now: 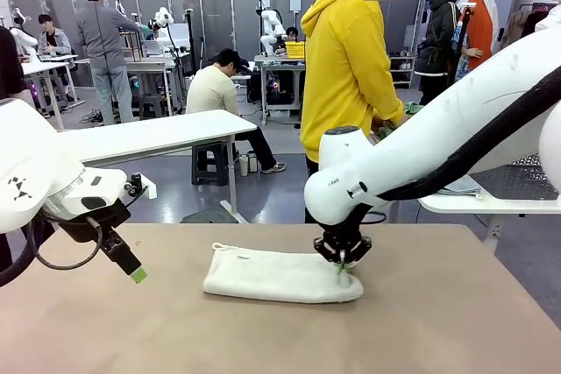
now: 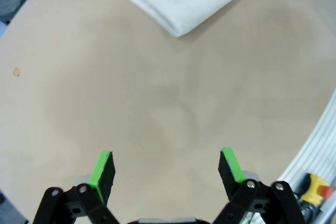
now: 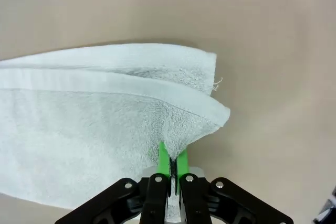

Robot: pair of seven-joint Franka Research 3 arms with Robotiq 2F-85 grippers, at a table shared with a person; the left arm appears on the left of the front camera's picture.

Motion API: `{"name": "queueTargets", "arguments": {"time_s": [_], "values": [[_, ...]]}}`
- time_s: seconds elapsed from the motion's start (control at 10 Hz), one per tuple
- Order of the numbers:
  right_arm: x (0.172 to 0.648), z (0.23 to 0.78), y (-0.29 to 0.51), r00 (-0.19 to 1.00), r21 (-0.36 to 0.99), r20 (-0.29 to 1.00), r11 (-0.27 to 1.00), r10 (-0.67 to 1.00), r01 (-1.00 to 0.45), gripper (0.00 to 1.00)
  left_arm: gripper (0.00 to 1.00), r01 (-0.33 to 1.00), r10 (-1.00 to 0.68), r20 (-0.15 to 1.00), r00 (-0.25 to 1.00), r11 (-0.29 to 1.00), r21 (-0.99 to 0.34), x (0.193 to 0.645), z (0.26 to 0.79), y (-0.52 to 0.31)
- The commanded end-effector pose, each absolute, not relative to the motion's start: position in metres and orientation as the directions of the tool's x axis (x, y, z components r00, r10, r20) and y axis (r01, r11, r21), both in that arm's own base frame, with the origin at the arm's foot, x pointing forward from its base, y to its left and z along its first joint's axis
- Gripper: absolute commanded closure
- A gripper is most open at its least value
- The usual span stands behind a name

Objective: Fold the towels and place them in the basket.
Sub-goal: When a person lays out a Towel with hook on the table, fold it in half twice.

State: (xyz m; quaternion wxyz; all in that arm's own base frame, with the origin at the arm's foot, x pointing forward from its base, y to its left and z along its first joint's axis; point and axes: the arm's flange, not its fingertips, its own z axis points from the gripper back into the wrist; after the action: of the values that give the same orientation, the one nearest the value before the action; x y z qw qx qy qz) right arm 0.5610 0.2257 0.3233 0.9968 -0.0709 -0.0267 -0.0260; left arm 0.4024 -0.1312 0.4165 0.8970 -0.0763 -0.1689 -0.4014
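Left gripper (image 2: pixel 167 163): fingers spread wide, holding nothing, over the bare table (image 1: pixel 263 339), left of the towel.
Towel (image 1: pixel 276 276): pale, folded, lying flat mid-table.
Right gripper (image 1: pixel 342 262): fingers pinched tight on the towel's right end.
Person (image 1: pixel 346 59): yellow hoodie, beyond the far edge.

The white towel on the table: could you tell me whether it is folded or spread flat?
Folded. The towel lies as a narrow band, and stacked layers show at the end the right gripper pinches.

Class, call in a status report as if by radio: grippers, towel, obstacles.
Right gripper shut on end of pale towel. Left gripper open, above table, apart from towel. Nothing blocking towel.
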Motion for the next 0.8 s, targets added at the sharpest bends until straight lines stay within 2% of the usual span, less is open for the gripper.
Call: {"name": "queueTargets", "arguments": {"time_s": [0.0,0.2,0.7], "values": [[0.543,0.363,0.211,0.987,-0.232,0.155,0.970,-0.041,0.077,1.00,0.00,0.742,-0.687,0.373,0.624,0.671,-0.005,0.406,0.418,-0.133],[0.532,0.392,0.208,0.982,-0.242,0.191,0.969,-0.001,0.048,1.00,0.00,0.742,-0.687,0.373,0.624,0.671,-0.005,0.406,0.418,-0.133],[0.531,0.432,0.269,0.960,-0.103,0.232,0.985,0.156,-0.136,1.00,0.00,0.742,-0.687,0.373,0.624,0.671,-0.005,0.406,0.418,-0.133]]}}
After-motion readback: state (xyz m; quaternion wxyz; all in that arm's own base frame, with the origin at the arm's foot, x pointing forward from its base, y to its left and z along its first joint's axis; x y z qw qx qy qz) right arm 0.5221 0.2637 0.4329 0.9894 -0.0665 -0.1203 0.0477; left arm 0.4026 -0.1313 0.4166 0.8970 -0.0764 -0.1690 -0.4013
